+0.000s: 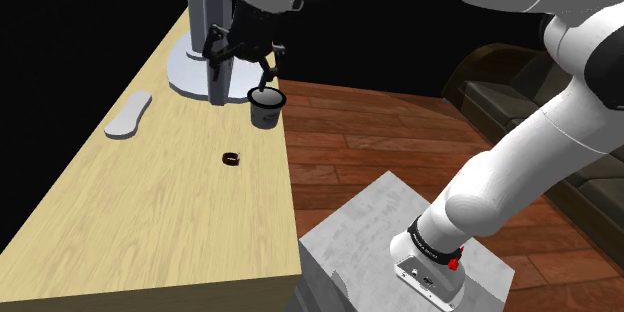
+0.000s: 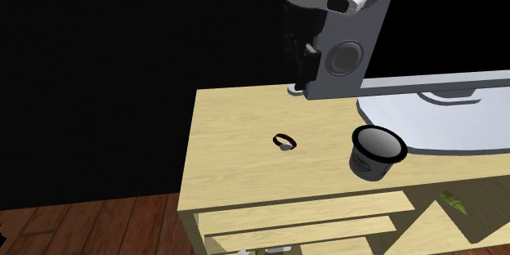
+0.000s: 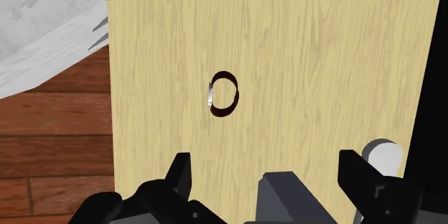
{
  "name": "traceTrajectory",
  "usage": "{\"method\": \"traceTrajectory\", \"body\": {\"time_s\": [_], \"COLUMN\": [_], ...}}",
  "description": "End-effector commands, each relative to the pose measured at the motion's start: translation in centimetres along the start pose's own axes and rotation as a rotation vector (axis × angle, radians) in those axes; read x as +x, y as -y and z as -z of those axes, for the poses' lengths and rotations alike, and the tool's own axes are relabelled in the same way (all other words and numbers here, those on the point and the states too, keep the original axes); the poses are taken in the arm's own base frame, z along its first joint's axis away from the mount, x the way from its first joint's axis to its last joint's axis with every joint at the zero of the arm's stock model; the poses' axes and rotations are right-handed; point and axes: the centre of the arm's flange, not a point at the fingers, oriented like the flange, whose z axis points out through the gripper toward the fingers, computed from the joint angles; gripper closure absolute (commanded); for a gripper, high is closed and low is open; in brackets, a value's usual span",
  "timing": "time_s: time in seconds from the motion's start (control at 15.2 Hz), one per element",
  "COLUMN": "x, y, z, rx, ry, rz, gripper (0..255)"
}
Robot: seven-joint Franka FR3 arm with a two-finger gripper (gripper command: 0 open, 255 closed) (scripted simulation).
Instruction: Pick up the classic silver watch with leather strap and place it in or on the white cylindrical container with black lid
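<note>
A long pale wood-grain table [image 1: 150,220] runs away from the grey box stand [image 1: 370,240], with red-brown plank floor [image 1: 380,140] along its near-arm long edge and a black area beyond its other sides. Dark upholstered seating [image 1: 510,85] sits across the floor at the shoulder view's right. The watch [image 1: 231,159] lies on the bare wood close to the long edge that faces the floor, roughly midway along it, its dark strap closed into a loop with a small silver face on one side; nothing touches it. The small cylindrical container [image 1: 265,108] with a dark top stands upright right at that same edge, farther toward the far end and well apart from the watch. Just beside it, at the far end, is the broad base of a grey monitor stand [image 1: 185,68], and a flat grey oblong piece [image 1: 128,115] lies nearer the opposite long edge. The gripper [image 1: 243,55] hangs in the air above the table, off to one side of the container, its black fingers [image 3: 179,176] spread wide and holding nothing; in the wrist view the watch sits on the wood ahead of them
</note>
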Motion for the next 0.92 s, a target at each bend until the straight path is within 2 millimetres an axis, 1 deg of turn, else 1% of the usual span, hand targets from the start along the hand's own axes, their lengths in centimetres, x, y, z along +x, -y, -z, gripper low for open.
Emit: {"method": "traceTrajectory", "body": {"time_s": [0.0,0.26,0.33,0.86], "x": [-0.3,-0.3,-0.2,-0.2], "y": [0.0,0.0,0.0,0.0], "z": [-0.6,-2.7,-3.5,-3.5], "rx": [0.010,0.010,0.010,0.009], "ry": [-0.014,-0.014,-0.014,-0.014], "rz": [0.009,0.009,0.009,0.009], "gripper": [0,0,0,0]}}
